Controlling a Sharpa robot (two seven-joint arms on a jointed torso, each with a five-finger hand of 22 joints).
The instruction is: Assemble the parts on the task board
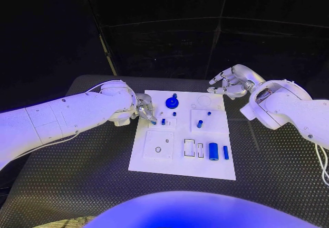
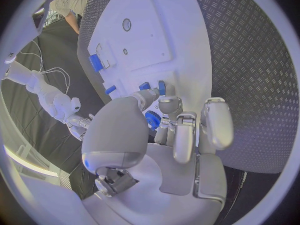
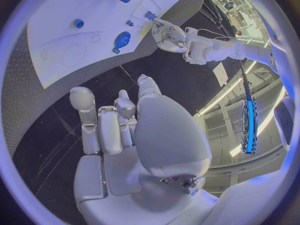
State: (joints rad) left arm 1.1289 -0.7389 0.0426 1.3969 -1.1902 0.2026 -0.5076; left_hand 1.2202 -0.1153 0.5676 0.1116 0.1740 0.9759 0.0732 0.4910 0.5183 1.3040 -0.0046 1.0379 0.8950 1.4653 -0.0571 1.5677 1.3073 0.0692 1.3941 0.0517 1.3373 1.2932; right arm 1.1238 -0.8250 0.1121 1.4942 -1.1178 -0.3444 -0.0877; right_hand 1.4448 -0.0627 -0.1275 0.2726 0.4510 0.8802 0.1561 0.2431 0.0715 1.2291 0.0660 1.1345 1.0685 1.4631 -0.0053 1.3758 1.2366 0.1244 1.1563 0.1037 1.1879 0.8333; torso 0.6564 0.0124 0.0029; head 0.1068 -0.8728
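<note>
Parts (image 1: 213,151) on the white task board (image 1: 179,166), mid tabletop (image 1: 82,180): small blue pieces, likely light, stiff, slick; best pinched across the sides.
Counted: one round knob (image 1: 172,101), one fat cylinder, one thin bar (image 1: 226,152), about six small pegs. Left robot hand (image 1: 145,110) pinches a peg (image 1: 163,121) at the board's left edge; right robot hand (image 1: 229,81) hovers beyond its far right corner, fingers apart, empty.

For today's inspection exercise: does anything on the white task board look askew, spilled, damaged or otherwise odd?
Nothing stands out. The task board lies flat on the table, unbroken. A blue cylinder and a thin blue pin lie side by side, loose. The left hand pinches a small blue peg; the right hand hovers empty.
</note>
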